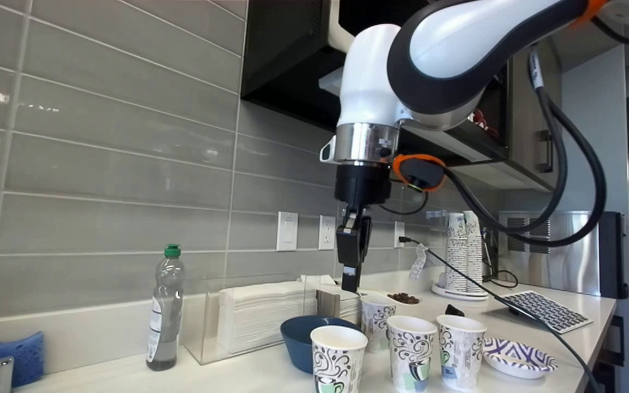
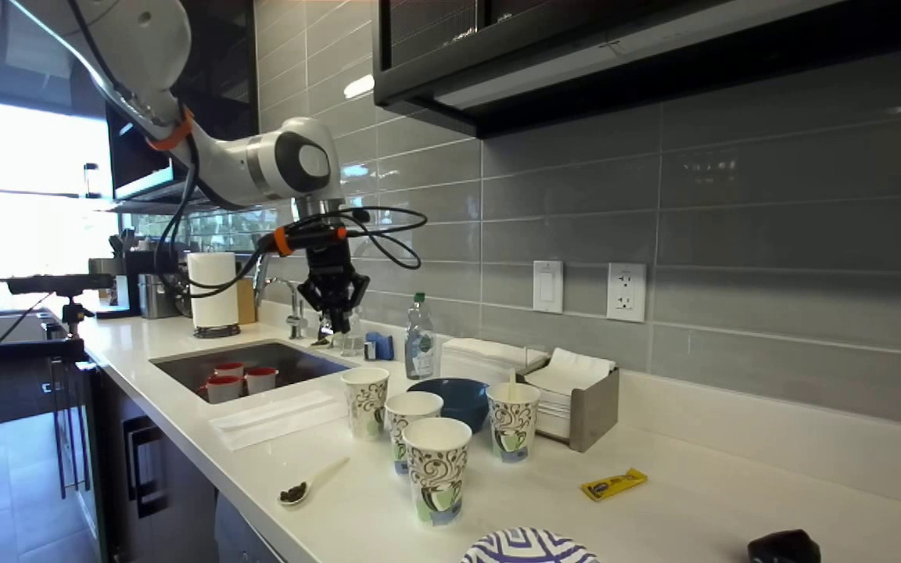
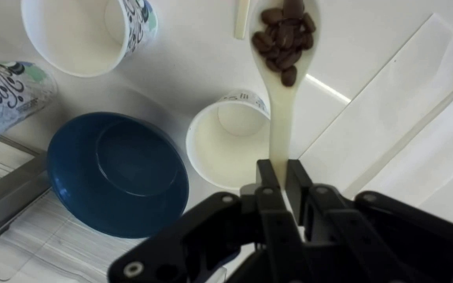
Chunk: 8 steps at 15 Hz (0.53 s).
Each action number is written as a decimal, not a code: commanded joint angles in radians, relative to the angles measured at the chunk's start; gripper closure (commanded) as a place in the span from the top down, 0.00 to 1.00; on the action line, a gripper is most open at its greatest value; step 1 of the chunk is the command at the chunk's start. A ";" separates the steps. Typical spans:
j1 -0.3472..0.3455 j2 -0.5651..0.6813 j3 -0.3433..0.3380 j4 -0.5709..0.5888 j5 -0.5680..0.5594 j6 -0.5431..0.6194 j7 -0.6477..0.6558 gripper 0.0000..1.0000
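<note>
A spoon (image 3: 280, 98) is poised above the surface (image 2: 701, 500), as I am observing it from where I am standing; the tool (image 3: 280, 175) is clamping the end of its handle, and the head is carrying a heap of dark beans (image 3: 283, 43); in my judgement, grasping, loading and lifting are standing complete, while emptying is waiting undone; in the wrist view, the handle is overlapping the rim of a paper cup (image 3: 230, 145), whose interior is showing bare; the blue bowl (image 3: 118, 175) beside it is likewise appearing empty; a second spoon (image 2: 321, 478), bearing something dark, is lying near the surface's front edge.
</note>
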 commanded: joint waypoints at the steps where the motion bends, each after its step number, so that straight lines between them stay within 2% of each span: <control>1: -0.006 0.102 0.003 0.119 -0.035 -0.022 -0.061 0.03; 4: -0.004 0.145 0.001 0.175 -0.063 -0.021 -0.094 0.03; 5: -0.002 0.101 0.002 0.113 -0.025 -0.003 -0.069 0.13; 8: -0.002 0.130 0.001 0.147 -0.033 -0.003 -0.084 0.13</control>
